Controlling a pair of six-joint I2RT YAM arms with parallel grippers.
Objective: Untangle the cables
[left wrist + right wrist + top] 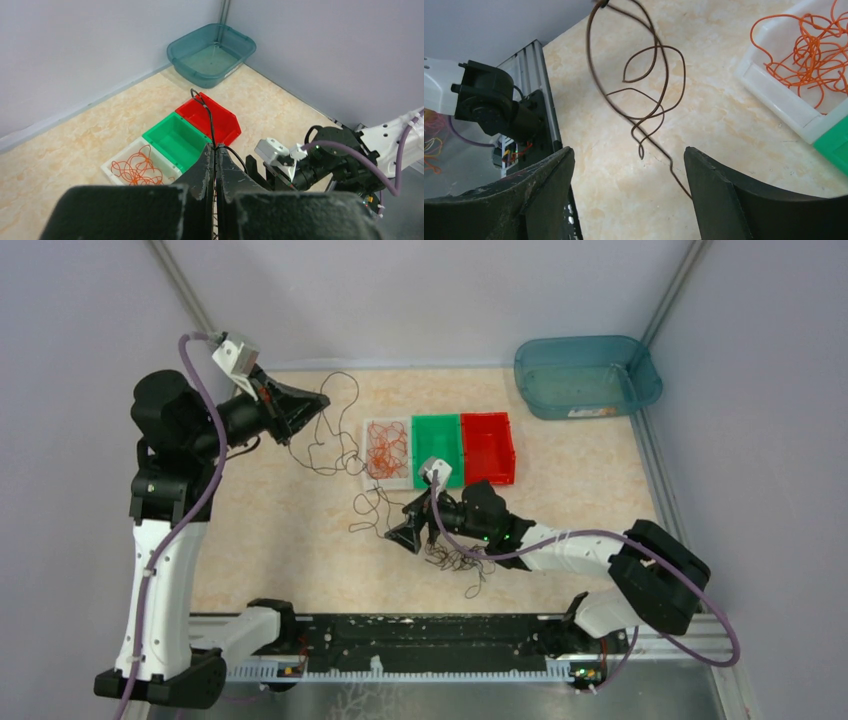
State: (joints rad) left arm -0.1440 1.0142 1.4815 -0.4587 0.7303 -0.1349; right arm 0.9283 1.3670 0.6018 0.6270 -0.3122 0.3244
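My left gripper is raised at the back left, shut on a thin dark cable. That cable loops down to the table beside the bins. In the left wrist view the black strand is pinched at the left gripper's tips. My right gripper is low over mid-table, open with nothing between its fingers. A dark brown cable hangs and curls ahead of my right gripper, one end running to the right finger. A dark tangle lies under the right arm. Orange cables fill the white bin.
A green bin and a red bin stand in a row to the right of the white one. A teal tub sits in the back right corner. Grey walls close in the table on three sides.
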